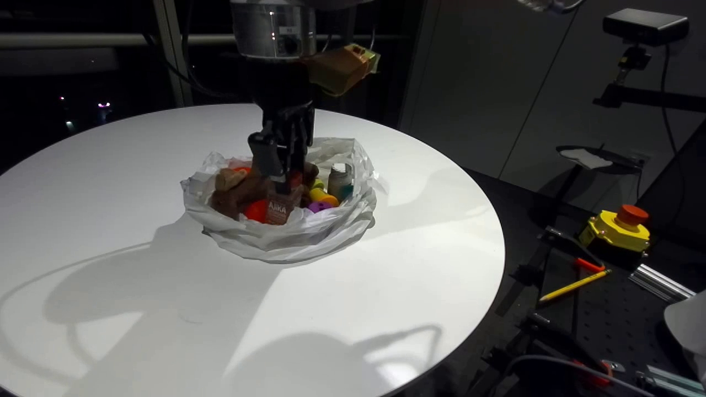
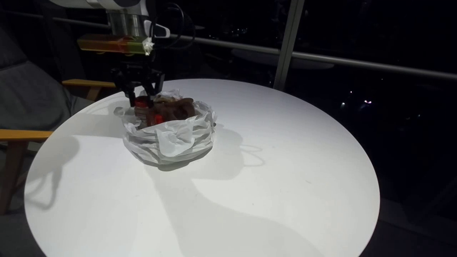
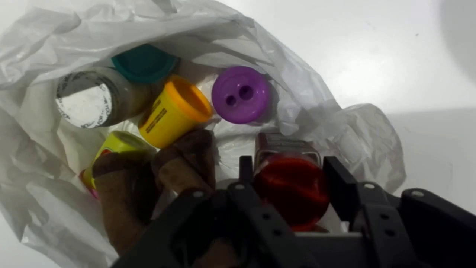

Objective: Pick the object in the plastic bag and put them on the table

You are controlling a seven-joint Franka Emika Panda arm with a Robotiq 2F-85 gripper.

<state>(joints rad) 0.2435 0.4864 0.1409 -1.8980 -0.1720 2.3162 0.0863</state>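
Wrist view: your hand (image 3: pixel 288 167) enters from the lower edge of the frame, clamped on the red-capped jar (image 3: pixel 292 193), its two fingers (image 3: pixel 245 169) set against opposite sides of the cap. You find this jar right of centre in the lower half, inside the plastic bag (image 3: pixel 41 52) and close to the bag's right-hand wall. Above it and slightly left, apart from your fingers, lies a purple disc (image 3: pixel 240 83) with two holes. Toward the upper left, a yellow cup (image 3: pixel 161 124), a teal piece (image 3: pixel 144 62) and a pale-topped jar (image 3: pixel 85 106) are grouped together, well apart from the fingertips. Brown plush limbs (image 3: pixel 115 208) occupy the lower left, partly hidden by your hand, with a yellow-green tub (image 3: pixel 124 143) partly hidden by them. In an exterior view, note the red-orange item (image 1: pixel 255 211) just left of the gripped jar; whether the two touch, you cannot tell. In both exterior views, the hand points down into the bag, the jar's cap uppermost between the fingers; the bag rests on the table (image 2: pixel 303 171), left of the frame's centre.
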